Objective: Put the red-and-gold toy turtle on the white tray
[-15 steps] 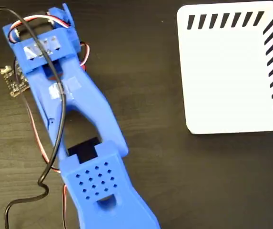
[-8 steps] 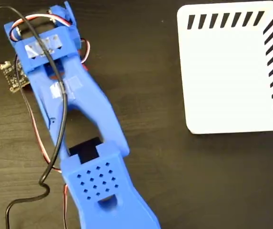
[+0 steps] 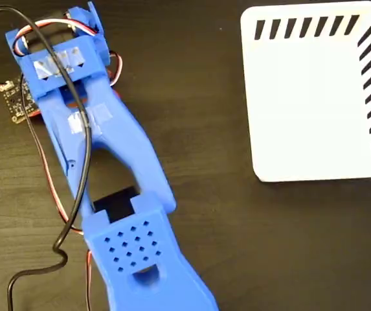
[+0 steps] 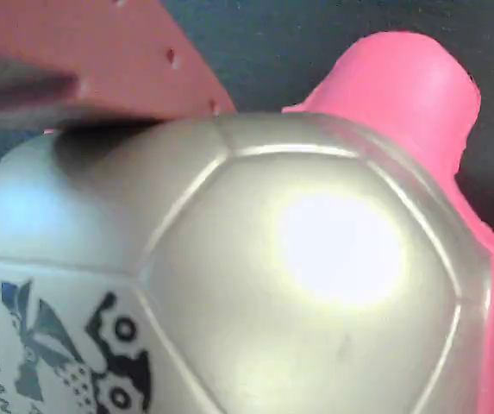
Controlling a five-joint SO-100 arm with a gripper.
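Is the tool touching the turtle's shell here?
Touching, it seems: the wrist view shows one tool finger lying on the turtle's shell, no gap visible.

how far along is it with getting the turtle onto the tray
Nothing is delivered yet: the white tray lies bare at the fixed view's upper right. In hand: the wrist view is filled by the turtle, with a finger against its shell; whether it is gripped cannot be told. Left: lift, carry across to the tray, release.

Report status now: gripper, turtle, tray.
Gripper state unclear. Turtle fills wrist view, orange finger on its shell. White tray bare, path over table clear.
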